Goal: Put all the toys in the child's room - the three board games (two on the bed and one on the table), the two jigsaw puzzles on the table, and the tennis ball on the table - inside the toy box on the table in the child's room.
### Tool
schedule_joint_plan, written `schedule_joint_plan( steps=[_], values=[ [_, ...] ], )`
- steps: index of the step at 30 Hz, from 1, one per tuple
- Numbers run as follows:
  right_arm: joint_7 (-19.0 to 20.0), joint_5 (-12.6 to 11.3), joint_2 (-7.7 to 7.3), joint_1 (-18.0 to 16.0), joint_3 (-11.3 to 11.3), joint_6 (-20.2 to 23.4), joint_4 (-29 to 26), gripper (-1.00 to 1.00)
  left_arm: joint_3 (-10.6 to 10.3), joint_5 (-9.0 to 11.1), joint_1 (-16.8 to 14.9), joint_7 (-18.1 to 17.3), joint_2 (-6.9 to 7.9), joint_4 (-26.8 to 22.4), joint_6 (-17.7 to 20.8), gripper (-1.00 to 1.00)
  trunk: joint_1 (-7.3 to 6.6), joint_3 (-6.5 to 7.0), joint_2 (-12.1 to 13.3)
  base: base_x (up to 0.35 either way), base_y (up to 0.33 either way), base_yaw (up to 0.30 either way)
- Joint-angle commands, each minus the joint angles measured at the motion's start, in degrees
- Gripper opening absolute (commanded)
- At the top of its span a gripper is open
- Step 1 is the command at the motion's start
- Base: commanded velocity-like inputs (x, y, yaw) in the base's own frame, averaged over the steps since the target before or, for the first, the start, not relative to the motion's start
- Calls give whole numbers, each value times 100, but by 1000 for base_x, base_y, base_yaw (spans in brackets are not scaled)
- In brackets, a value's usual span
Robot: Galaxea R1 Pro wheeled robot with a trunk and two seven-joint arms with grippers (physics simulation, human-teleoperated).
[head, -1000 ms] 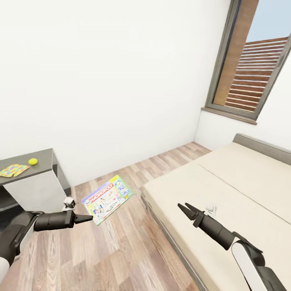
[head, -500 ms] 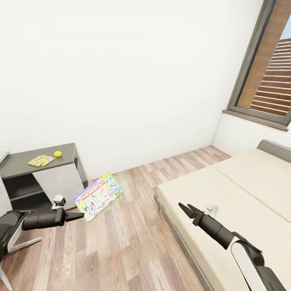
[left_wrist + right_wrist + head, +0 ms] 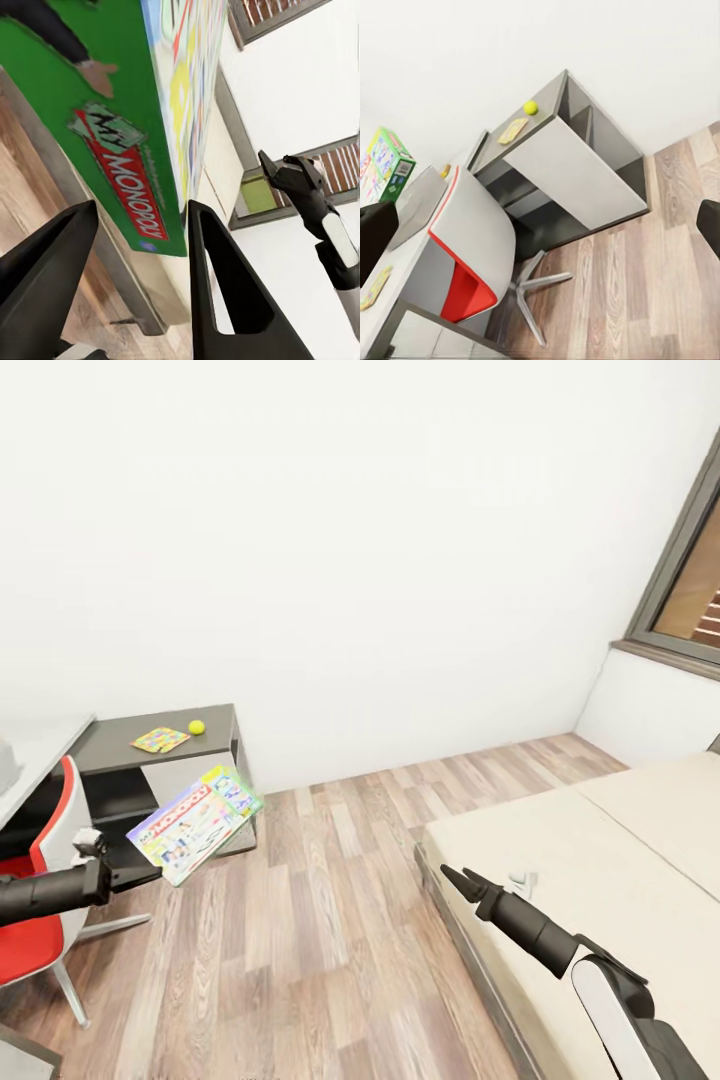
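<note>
The left gripper (image 3: 139, 277) pinched a board game (image 3: 196, 823) by its green edge, one dark finger (image 3: 45, 285) on each side of the box. In the head view the game hung tilted in the air over the wood floor (image 3: 320, 920), just in front of the table (image 3: 160, 732) and above the left arm. Its lid showed a red Monopoly logo.

On the dark lower section of the table lay a jigsaw puzzle (image 3: 160, 739), a flat square of yellow, pink and green pieces, and just beside it sat the tennis ball (image 3: 197, 727). The two looked close but apart. The right wrist view showed the same ball (image 3: 531, 107) near the table's far edge with the puzzle (image 3: 514, 129) next to it. A red and white chair (image 3: 45, 880) stood on a star-shaped base before the table.

The right gripper (image 3: 459, 880) hovered over the near corner of the bed (image 3: 620, 860), its fingers spread wide and holding nothing. The bed's beige mattress was bare where it showed. A dark-framed window (image 3: 680, 580) sat in the white wall beyond the bed
</note>
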Motion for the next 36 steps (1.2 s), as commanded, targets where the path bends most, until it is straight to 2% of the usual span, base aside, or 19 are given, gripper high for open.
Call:
schedule_joint_plan(
  steps=[1,9,26,36],
  values=[
    [3,-49,-1,-2,-7,51,-4,100,-1,30,-6,-23,11,1,59,-100,3,-12,-12,0,0,282],
    [9,-49,-1,3,-7,53,-1,100,7,134,-5,-23,64,4,58,-100,3,-12,-12,0,0,282],
    [18,-49,-1,3,-7,54,2,100,8,152,-1,-23,91,24,58,-100,3,-12,-12,0,0,282],
    [18,-49,-1,3,-7,51,4,100,10,149,-3,-23,188,47,62,-100,3,-12,-12,0,0,282]
  ],
)
